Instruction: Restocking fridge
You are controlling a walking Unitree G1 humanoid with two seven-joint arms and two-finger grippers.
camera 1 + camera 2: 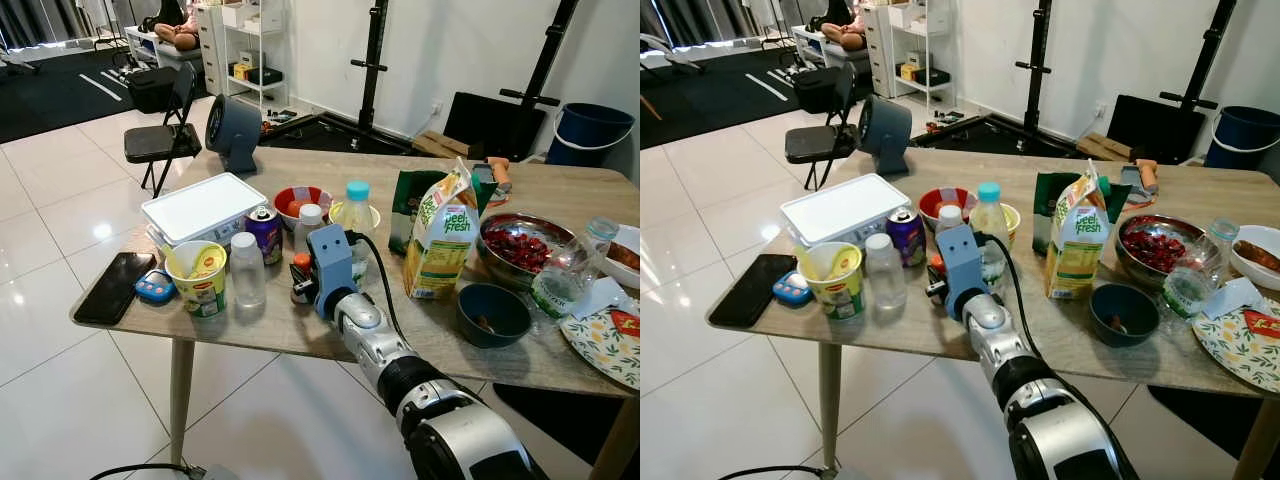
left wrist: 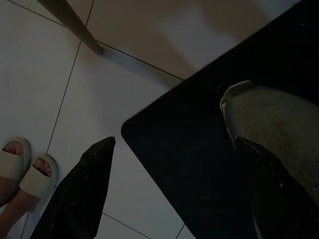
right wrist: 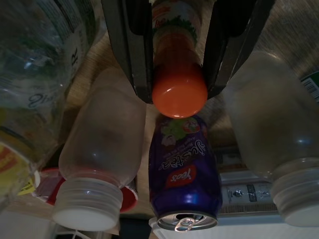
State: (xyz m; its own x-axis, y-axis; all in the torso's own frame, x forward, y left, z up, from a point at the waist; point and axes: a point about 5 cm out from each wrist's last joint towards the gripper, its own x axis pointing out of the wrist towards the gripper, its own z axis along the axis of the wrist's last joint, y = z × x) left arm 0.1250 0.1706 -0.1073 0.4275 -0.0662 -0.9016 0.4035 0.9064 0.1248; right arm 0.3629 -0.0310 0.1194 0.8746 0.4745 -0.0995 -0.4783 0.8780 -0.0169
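I see an orange-capped bottle [image 3: 178,89] between my right tool's [image 3: 178,74] black fingers, a purple can [image 1: 265,231] at its 11 o'clock, a green-and-yellow carton [image 1: 440,235], red berries in a steel bowl [image 1: 522,245], and a light wood-grain desk [image 1: 300,325].

The right pincer [image 1: 297,281] reached over the wooden surface [image 1: 300,330] and was at a small bottle with an orange cap [image 1: 301,263]. Just behind it stood a purple can [image 1: 265,232] and two clear bottles with white caps [image 1: 247,268]. A juice carton [image 1: 441,235] stood upright to the right, beside a dark blue bowl [image 1: 493,314].
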